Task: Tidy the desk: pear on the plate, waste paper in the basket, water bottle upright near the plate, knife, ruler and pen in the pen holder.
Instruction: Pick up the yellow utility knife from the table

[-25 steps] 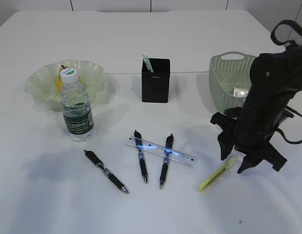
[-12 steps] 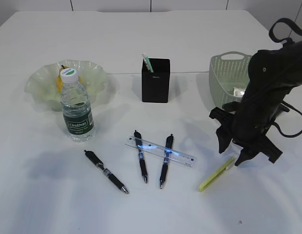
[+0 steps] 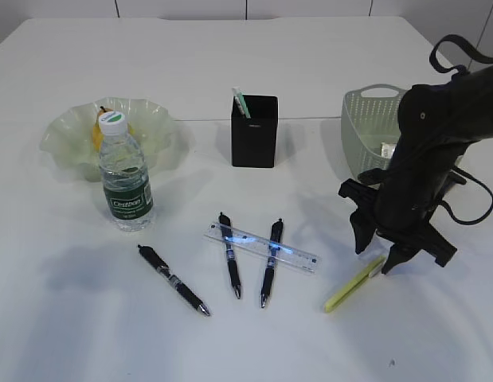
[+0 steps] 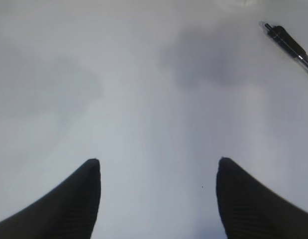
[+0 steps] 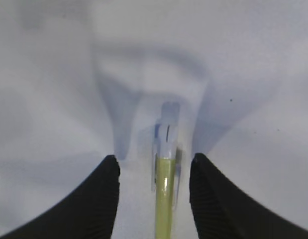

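Note:
My right gripper [image 3: 374, 257] [image 5: 154, 159] is open and points down at the table. Its jaws straddle the clear-capped end of a slim yellow-green item [image 3: 351, 286] [image 5: 163, 191] without touching it; I cannot tell whether this is the knife or a pen. Three black pens [image 3: 173, 280] [image 3: 229, 255] [image 3: 269, 262] lie at centre, the last two under a clear ruler [image 3: 262, 247]. The water bottle [image 3: 125, 175] stands upright by the green plate [image 3: 154, 119] holding the yellow pear [image 3: 97, 131]. The black pen holder [image 3: 254, 131] holds a green-white stick [image 3: 241, 103]. My left gripper [image 4: 156, 162] is open over bare table.
A pale green basket [image 3: 372, 127] with white paper [image 3: 390, 149] inside stands right behind the right arm. One black pen [image 4: 288, 42] shows at the top right of the left wrist view. The table's far edge runs along the back.
The right arm has shifted slightly left, keeping its open jaws around the yellow-green item's clear end. Nothing on the table has moved.

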### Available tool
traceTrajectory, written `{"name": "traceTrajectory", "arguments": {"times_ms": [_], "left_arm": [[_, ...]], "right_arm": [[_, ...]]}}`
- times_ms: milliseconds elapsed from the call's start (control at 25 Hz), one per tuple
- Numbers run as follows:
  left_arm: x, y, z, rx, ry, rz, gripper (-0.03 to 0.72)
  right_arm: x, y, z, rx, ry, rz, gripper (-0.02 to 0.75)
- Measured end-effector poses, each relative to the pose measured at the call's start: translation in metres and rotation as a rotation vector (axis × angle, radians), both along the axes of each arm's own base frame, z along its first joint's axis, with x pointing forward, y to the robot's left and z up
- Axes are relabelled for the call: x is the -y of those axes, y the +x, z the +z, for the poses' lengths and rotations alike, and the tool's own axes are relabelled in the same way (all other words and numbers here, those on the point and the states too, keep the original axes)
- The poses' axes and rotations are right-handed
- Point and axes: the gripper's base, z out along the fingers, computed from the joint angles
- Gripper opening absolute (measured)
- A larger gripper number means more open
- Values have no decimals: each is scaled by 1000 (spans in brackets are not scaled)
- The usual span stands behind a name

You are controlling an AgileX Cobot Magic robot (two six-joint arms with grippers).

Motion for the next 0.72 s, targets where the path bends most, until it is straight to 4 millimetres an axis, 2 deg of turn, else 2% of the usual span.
{"name": "traceTrajectory", "arguments": {"times_ms": [280,480,720], "left_arm": [[0,1,0,11,-1,0,510],[0,1,0,12,-1,0,510],[0,1,0,14,-1,0,510]], "right_arm": [[0,-1,0,-6,-3,10,345],[0,-1,0,-7,-5,18,290],[0,-1,0,-7,-5,18,265]]}}
